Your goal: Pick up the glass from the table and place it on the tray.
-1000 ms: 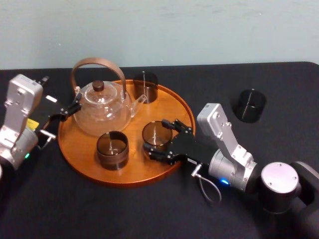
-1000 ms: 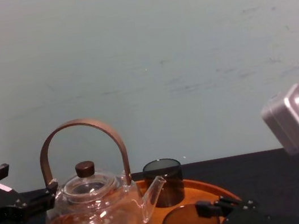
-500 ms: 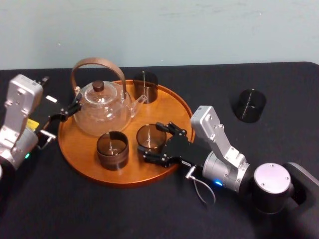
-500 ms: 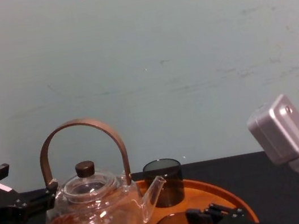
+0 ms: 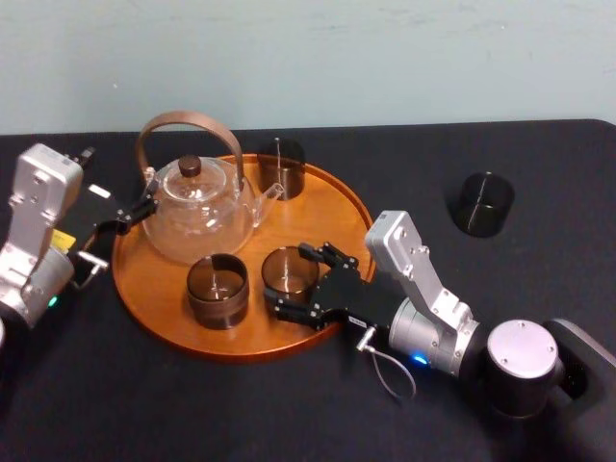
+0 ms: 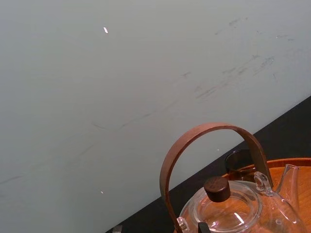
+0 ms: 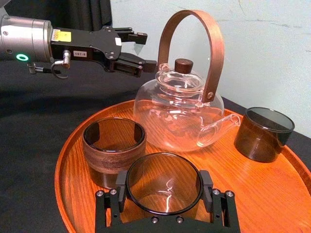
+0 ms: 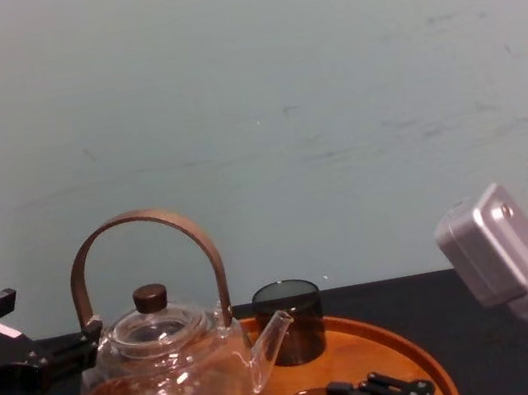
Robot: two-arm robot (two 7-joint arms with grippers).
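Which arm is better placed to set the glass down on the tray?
Right. The right gripper holds the glass over the tray; the left gripper is open beside the teapot.

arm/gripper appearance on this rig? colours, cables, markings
Both arms: silver-grey, boxy wrist housings, matte black grippers. The left gripper carries a yellow sticker and a white label, with a green light ring behind. The right gripper has a thin grey cable loop and a blue light behind it, then a round silver joint cap.
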